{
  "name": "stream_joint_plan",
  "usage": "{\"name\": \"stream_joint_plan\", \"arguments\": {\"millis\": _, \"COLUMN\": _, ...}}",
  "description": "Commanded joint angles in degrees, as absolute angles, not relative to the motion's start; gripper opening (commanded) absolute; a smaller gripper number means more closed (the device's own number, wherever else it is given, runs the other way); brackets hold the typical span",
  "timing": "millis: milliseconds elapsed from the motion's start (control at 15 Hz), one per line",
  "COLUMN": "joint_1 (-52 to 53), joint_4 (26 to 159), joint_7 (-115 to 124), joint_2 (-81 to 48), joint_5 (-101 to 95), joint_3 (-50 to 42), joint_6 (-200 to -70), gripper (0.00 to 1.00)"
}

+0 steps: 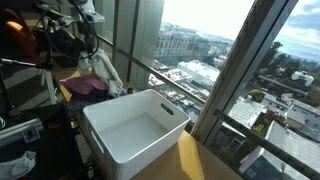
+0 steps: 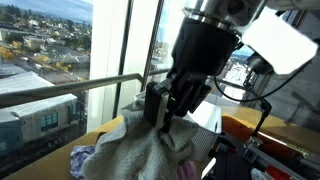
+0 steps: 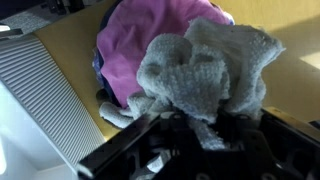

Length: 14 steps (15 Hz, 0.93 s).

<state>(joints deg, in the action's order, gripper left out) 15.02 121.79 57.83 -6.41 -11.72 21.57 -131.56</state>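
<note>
**Window-Side Table: Grey Cloth in Claw**

City rooftops showed behind the glass beyond the yellow table (image 1: 195, 160). The claw (image 2: 163, 118) appeared closed on the grey knit cloth (image 3: 205, 70), which lay at centre right of the wrist view, bunched over a pink cloth (image 3: 150, 35). Soft, light and limp, it would grip best at a gathered fold. Both cloths lay outside the white bin (image 1: 150, 148).

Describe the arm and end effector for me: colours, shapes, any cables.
The arm is white, with smooth rounded links. The end effector is black: a thick cylindrical body narrowing to two dark fingers. A black cable loops beside it. No markings are readable.
</note>
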Motion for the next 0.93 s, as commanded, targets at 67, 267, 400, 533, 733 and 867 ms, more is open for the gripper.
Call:
{"name": "stream_joint_plan", "arguments": {"millis": 67, "joint_1": 18.2, "joint_4": 118.64, "joint_7": 56.95, "joint_2": -14.79, "joint_5": -10.49, "joint_3": 18.22, "joint_6": -130.97, "gripper": 0.06}}
{"name": "stream_joint_plan", "arguments": {"millis": 267, "joint_1": 18.81, "joint_4": 118.05, "joint_7": 56.2, "joint_2": -19.63, "joint_5": -9.94, "joint_3": 15.82, "joint_6": -131.58, "gripper": 0.06}}
{"name": "stream_joint_plan", "arguments": {"millis": 400, "joint_1": 18.98, "joint_4": 117.29, "joint_7": 55.65, "joint_2": -22.32, "joint_5": -9.26, "joint_3": 14.38, "joint_6": -131.36, "gripper": 0.06}}
{"name": "stream_joint_plan", "arguments": {"millis": 533, "joint_1": 18.89, "joint_4": 116.38, "joint_7": 54.93, "joint_2": -24.34, "joint_5": -8.39, "joint_3": 13.0, "joint_6": -131.07, "gripper": 0.06}}
{"name": "stream_joint_plan", "arguments": {"millis": 733, "joint_1": 18.43, "joint_4": 114.83, "joint_7": 53.37, "joint_2": -25.29, "joint_5": -6.48, "joint_3": 11.4, "joint_6": -130.52, "gripper": 0.06}}
{"name": "stream_joint_plan", "arguments": {"millis": 867, "joint_1": 18.24, "joint_4": 114.08, "joint_7": 52.61, "joint_2": -24.52, "joint_5": -5.5, "joint_3": 10.58, "joint_6": -129.91, "gripper": 0.48}}
